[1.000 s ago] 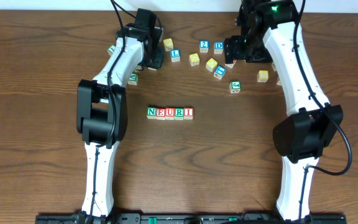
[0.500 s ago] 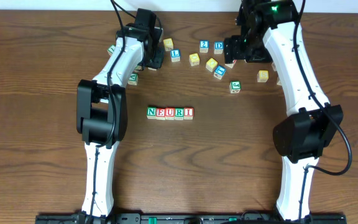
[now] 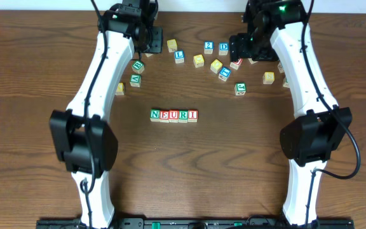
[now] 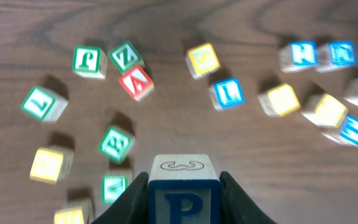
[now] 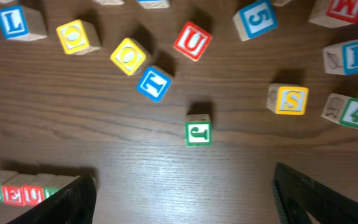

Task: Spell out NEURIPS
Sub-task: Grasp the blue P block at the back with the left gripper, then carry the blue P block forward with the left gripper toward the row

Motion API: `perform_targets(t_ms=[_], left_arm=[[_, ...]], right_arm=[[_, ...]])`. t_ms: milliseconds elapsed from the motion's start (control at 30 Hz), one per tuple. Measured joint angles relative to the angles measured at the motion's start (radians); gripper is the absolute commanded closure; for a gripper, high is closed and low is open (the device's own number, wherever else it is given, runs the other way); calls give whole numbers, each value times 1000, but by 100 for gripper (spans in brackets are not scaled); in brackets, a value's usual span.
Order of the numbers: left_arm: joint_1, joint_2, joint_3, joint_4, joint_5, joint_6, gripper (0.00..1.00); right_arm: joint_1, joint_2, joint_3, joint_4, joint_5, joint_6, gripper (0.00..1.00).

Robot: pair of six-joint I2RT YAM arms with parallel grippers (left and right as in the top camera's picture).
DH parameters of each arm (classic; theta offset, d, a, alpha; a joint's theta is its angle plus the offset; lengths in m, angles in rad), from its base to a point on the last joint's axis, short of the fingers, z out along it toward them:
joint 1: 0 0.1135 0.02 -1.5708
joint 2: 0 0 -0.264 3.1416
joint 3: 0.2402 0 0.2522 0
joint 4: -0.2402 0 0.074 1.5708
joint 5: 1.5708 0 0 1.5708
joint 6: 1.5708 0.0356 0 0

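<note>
Row: N cube [image 3: 155, 115], E cube [image 3: 164, 115], U cube [image 3: 173, 115], R cube [image 3: 183, 115] and I cube [image 3: 192, 115] touch side by side mid-bench [image 3: 234, 159].
Colours: green N, red E, red U, green R, red I.
P cube [image 4: 183, 202]: blue letter, upright, clamped in the left tool [image 4: 183, 196].
S cube [image 5: 288, 99]: yellow face, lying loose, well apart from the row.

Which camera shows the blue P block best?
The left wrist view: the blue P block fills the foreground, letter sharp, clamped in the left gripper. Overhead, I cannot make it out beneath that gripper. The right wrist view does not include it.
</note>
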Motion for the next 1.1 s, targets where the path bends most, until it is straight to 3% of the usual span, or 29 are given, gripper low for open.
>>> perform_targets(t_ms=[300,533,833,1100], left_arm=[[-108,-48,0,-156,0,-67,73],[-194,-48,0,-246,0,-218,73],[-372,-48,-75,-218,-48,-347,73],[-456,-47,-207,-69,-92,-406,73]], right_arm=[[-93,0,0,-1,0,0,14],[-151,0,0,-5,0,0,14],[-164,0,-1,-5,0,0,13],[-164,0,-1,-6,0,0,13]])
